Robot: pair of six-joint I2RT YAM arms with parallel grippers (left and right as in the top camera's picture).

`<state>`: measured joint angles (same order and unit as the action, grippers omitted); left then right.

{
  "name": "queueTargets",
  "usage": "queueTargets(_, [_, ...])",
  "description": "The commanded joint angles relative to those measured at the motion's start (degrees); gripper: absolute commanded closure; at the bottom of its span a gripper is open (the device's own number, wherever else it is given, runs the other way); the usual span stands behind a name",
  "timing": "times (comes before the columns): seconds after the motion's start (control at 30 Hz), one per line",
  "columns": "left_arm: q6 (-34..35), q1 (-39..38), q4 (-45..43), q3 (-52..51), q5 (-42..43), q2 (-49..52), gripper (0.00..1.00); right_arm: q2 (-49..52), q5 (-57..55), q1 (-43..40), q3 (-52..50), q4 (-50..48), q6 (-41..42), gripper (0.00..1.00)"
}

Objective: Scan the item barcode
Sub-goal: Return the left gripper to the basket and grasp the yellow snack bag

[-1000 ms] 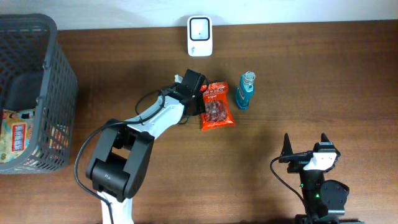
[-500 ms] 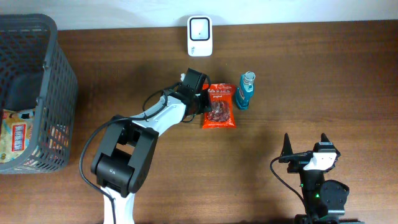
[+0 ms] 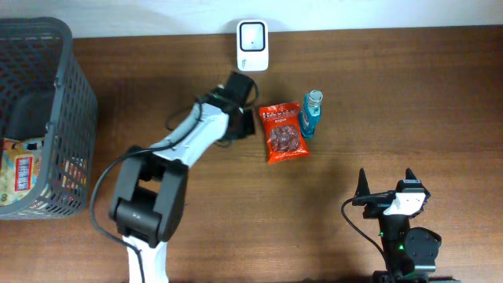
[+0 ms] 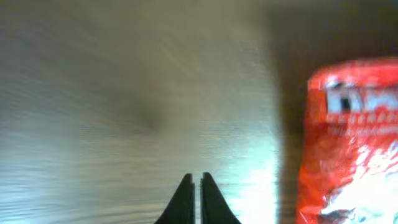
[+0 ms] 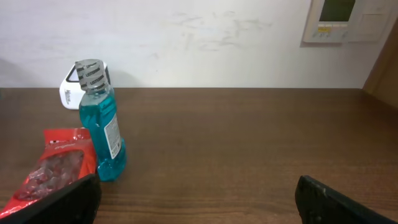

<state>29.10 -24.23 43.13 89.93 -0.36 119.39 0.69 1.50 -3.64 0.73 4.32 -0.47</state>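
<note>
A red snack packet [image 3: 284, 132] lies flat on the wooden table, its right edge against a blue bottle [image 3: 310, 114]. Just left of the packet, my left gripper [image 3: 248, 123] is apart from it. In the left wrist view its black fingertips [image 4: 197, 186] stand almost together over bare wood, nothing between them, with the packet [image 4: 348, 143] off to the right. A white scanner [image 3: 252, 34] stands at the table's back edge. Near the front right, my right gripper [image 3: 386, 179] rests wide open and empty [image 5: 199, 205]; the bottle [image 5: 102, 130] and packet [image 5: 56, 168] are far ahead of it.
A dark mesh basket [image 3: 71, 79] stands at the left edge with a colourful packet [image 3: 20, 169] inside. The scanner [image 5: 71, 93] shows behind the bottle in the right wrist view, in front of a white wall.
The red packet has been slid right against the bottle, turned a little and let go. My left gripper has drawn back up and to the left. The right arm has not moved.
</note>
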Motion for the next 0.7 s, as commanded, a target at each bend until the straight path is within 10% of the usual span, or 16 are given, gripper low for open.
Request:
queueTargets(0.0, [-7.56,4.44,9.25,10.73,-11.50,-9.11,0.79,-0.33,-0.26,0.24,-0.42,0.22,-0.39,0.02])
queueTargets(0.23, [-15.93,27.39,13.66,29.00,-15.98,-23.61,0.00,-0.33,-0.26,0.24,-0.42,0.22,-0.39,0.02])
queueTargets(0.47, [-28.26,56.11,13.64,29.00,-14.84,-22.71,0.00,-0.33,-0.26,0.24,-0.42,0.22,-0.39,0.02])
queueTargets(0.67, [-42.77,60.78,15.69,23.45,-8.46,-15.82,0.08,-0.33,-0.26,0.24,-0.42,0.22,-0.39,0.01])
